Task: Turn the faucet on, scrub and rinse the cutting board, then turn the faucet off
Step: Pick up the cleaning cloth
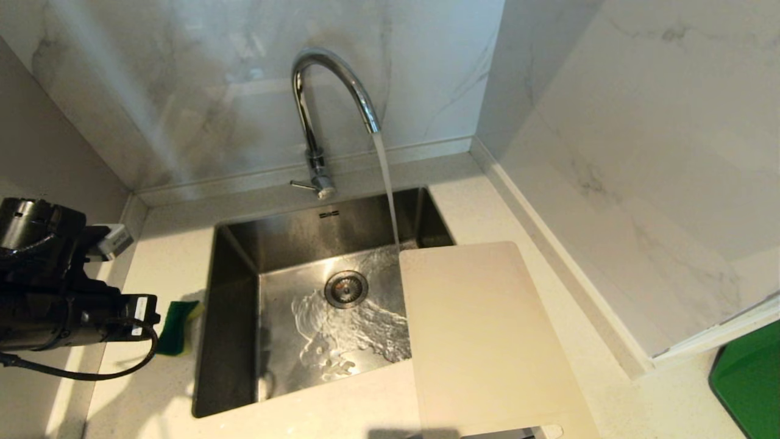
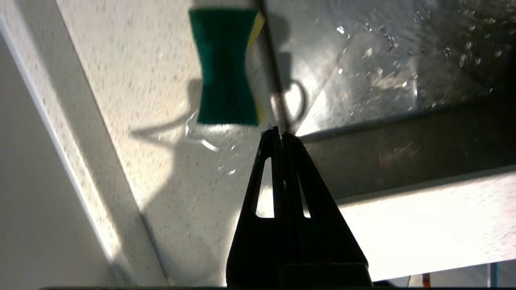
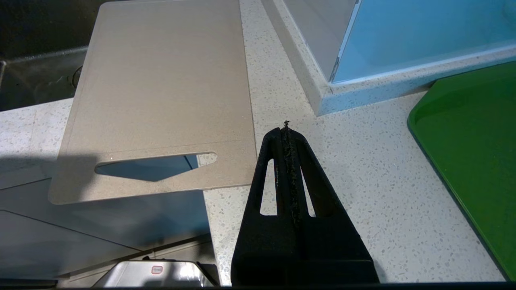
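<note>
The chrome faucet [image 1: 317, 91] stands behind the sink, and water pours from its spout into the basin beside the board's far corner. The cream cutting board [image 1: 481, 341] lies flat on the counter right of the sink, its left edge overhanging the basin. Its slot end [image 3: 155, 166] juts past the counter's front edge. My left arm [image 1: 61, 292] is over the counter left of the sink. The left gripper [image 2: 278, 133] is shut and empty, a short way from the green-and-yellow sponge [image 2: 223, 68]. My right gripper [image 3: 286, 131] is shut and empty, just right of the board's slot end.
The steel sink [image 1: 231, 317] is wet, with water swirling round the drain [image 1: 346, 288]. A green tray [image 1: 749, 384] sits at the far right of the counter. Marble walls close in the back and the right side.
</note>
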